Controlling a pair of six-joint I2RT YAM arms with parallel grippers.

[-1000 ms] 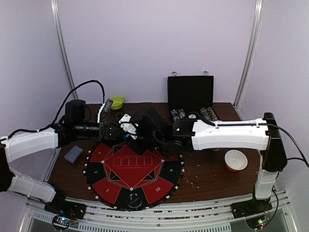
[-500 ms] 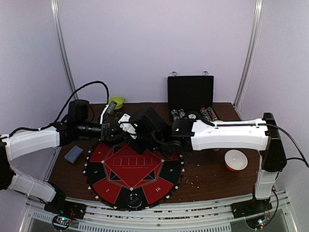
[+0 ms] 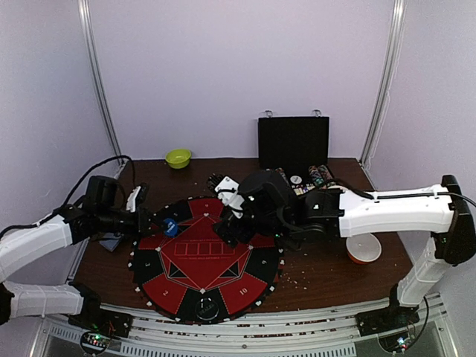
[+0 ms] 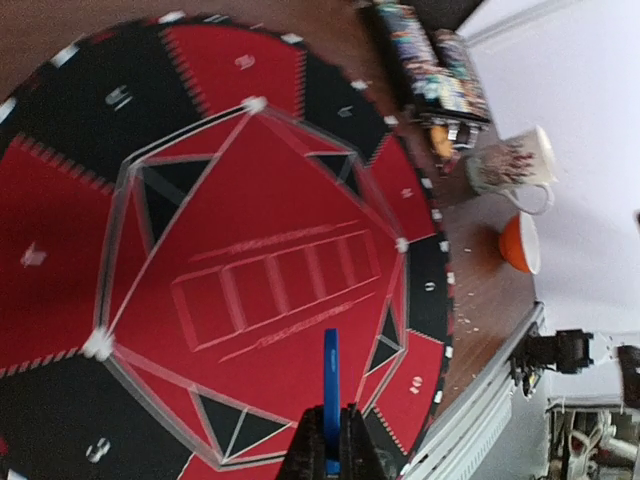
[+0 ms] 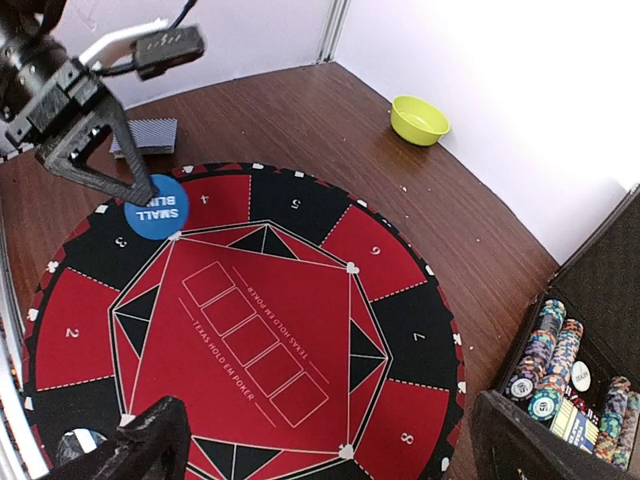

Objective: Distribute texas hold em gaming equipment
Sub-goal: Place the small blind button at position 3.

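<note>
A blue disc (image 3: 171,229) marked "small blind" hangs over the left part of the round red-and-black poker mat (image 3: 204,286), with my left gripper (image 3: 163,224) shut on it. The left wrist view has the blue disc (image 4: 330,375) edge-on between the fingertips of that gripper (image 4: 326,420). My right gripper (image 5: 335,450) stands wide open above the mat's middle, nothing between its fingers, and its camera sees the disc (image 5: 157,208). A grey-blue card deck (image 5: 145,137) lies left of the mat. Striped poker chips (image 5: 545,365) stand in the black case.
The open black case (image 3: 293,143) stands at the back right. A green bowl (image 3: 178,158) sits at the back left, an orange bowl (image 3: 364,246) right of the mat. A white mug (image 4: 515,165) stands by the case.
The two grippers met at the mat's back edge. Since then my left gripper has shut on the blue disc and drawn back left; my right gripper has opened wide and shifted right.
</note>
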